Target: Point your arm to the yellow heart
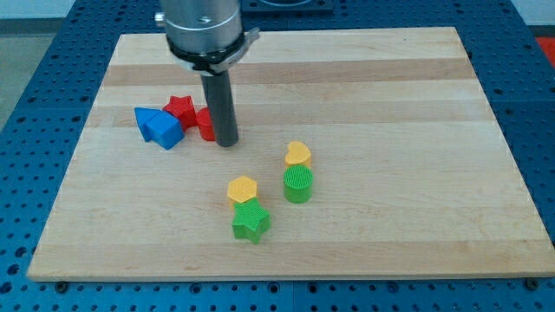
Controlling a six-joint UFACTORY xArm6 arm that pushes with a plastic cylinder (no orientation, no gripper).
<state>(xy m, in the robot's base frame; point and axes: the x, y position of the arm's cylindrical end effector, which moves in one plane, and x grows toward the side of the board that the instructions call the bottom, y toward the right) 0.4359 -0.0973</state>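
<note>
The yellow heart [298, 153] lies right of the board's middle, just above a green cylinder [297, 184]. My tip [226, 142] is the lower end of the dark rod; it rests on the board to the left of the yellow heart and slightly above it, well apart from it. The tip stands right beside a red block [205, 125] on that block's right side. Whether the tip and the red block touch cannot be told.
A red star [180, 108] and two blue blocks [158, 126] lie left of the tip. A yellow hexagon [243, 189] sits above a green star [251, 222] below the middle. The wooden board [416, 104] rests on a blue table.
</note>
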